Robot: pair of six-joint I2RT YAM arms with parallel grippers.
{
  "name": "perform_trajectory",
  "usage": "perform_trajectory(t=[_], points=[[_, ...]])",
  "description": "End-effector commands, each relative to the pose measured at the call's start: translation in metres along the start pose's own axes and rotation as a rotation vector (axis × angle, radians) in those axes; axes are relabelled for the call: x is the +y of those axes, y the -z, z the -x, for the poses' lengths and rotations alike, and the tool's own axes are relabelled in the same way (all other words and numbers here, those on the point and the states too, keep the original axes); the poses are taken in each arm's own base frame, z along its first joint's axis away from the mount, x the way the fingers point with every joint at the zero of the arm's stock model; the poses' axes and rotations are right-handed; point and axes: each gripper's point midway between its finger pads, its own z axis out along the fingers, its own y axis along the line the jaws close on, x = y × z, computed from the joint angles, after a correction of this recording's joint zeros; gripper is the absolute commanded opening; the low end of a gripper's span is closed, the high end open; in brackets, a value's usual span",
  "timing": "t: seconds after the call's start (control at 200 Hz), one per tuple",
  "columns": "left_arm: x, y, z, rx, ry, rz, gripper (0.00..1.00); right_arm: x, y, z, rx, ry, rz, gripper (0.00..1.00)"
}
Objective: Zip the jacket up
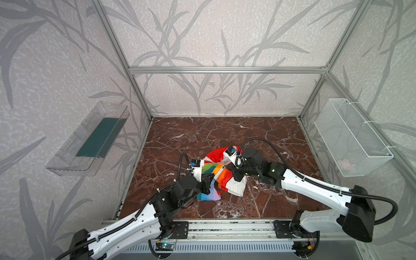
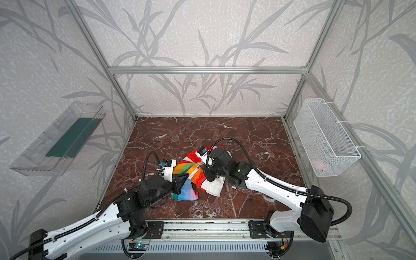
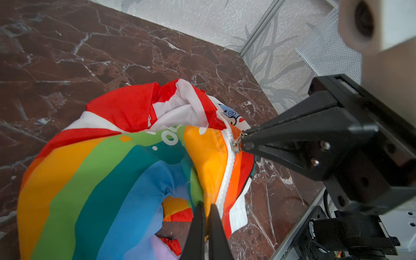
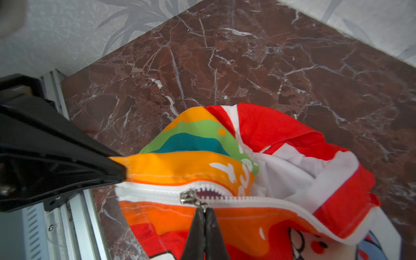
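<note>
While the right tool [image 4: 204,211] pinches its metal pull [image 4: 201,203], the glossy jacket [image 4: 180,164] crumples.

A red-brown, marble-patterned tabletop [image 1: 202,135] with white veins forms the floor of the cell. Grey wallpaper [image 1: 213,33] printed with darker leafy stems covers the back wall and both side walls. An aluminium frame [image 1: 225,70] runs up the corners and crosses the back wall as a horizontal bar. A clear plastic bin [image 1: 67,157] hangs on the left wall, with a dark green sheet [image 1: 101,137] in its bottom. A white wire-mesh basket [image 1: 351,135] hangs on the right wall. Something pale pink [image 1: 345,165] lies in its near end, too blurred to name. A metal rail [image 1: 225,227] runs along the tabletop's near edge, above a slotted vent panel [image 1: 225,247].
</note>
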Motion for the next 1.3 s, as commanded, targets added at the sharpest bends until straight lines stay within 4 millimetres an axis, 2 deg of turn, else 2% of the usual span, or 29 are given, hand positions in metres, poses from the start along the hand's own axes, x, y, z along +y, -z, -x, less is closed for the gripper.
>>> perform_trajectory(t=[0.0,0.085,0.2,0.25,0.345,0.435,0.55,0.645,0.725,0.79,0.88,0.98,1.035,1.155,1.23,1.295], points=[[0.005,0.010,0.026,0.019,-0.048,0.031,0.00,-0.040,0.031,0.041,-0.099,-0.003,-0.142,0.00],[-0.004,0.004,0.055,0.047,-0.028,-0.028,0.00,-0.059,0.041,0.062,-0.126,0.011,-0.184,0.00],[-0.023,-0.006,0.112,0.024,-0.111,-0.077,0.00,-0.090,0.054,0.091,-0.162,0.033,-0.283,0.00],[-0.030,-0.016,0.137,0.017,-0.141,-0.104,0.00,-0.105,0.062,0.104,-0.183,0.037,-0.332,0.00],[-0.050,-0.033,0.188,-0.001,-0.201,-0.165,0.00,-0.136,0.084,0.133,-0.228,0.045,-0.446,0.00],[-0.070,-0.043,0.237,-0.052,-0.253,-0.210,0.00,-0.162,0.116,0.161,-0.278,0.065,-0.562,0.00],[-0.097,-0.040,0.287,-0.124,-0.304,-0.259,0.00,-0.176,0.164,0.190,-0.351,0.121,-0.686,0.00],[-0.104,-0.034,0.302,-0.145,-0.312,-0.276,0.00,-0.170,0.191,0.204,-0.379,0.169,-0.715,0.00],[-0.087,-0.034,0.289,-0.114,-0.295,-0.242,0.00,-0.158,0.189,0.198,-0.363,0.161,-0.656,0.00],[-0.062,-0.037,0.265,-0.068,-0.260,-0.194,0.00,-0.145,0.170,0.180,-0.322,0.118,-0.557,0.00],[-0.021,-0.038,0.217,0.026,-0.219,-0.108,0.00,-0.115,0.116,0.140,-0.242,0.043,-0.386,0.00],[0.029,-0.039,0.154,0.140,-0.173,0.001,0.00,-0.079,0.047,0.091,-0.151,-0.076,-0.213,0.00],[0.055,-0.040,0.117,0.209,-0.146,0.053,0.00,-0.067,0.017,0.069,-0.113,-0.142,-0.151,0.00],[0.097,-0.038,0.065,0.309,-0.113,0.151,0.00,-0.067,-0.029,0.022,-0.003,-0.222,-0.154,0.00],[0.113,-0.037,0.048,0.353,-0.114,0.197,0.00,-0.070,-0.045,-0.002,0.074,-0.238,-0.164,0.00],[0.122,-0.034,0.040,0.376,-0.121,0.224,0.00,-0.071,-0.051,-0.016,0.138,-0.243,-0.169,0.00]])
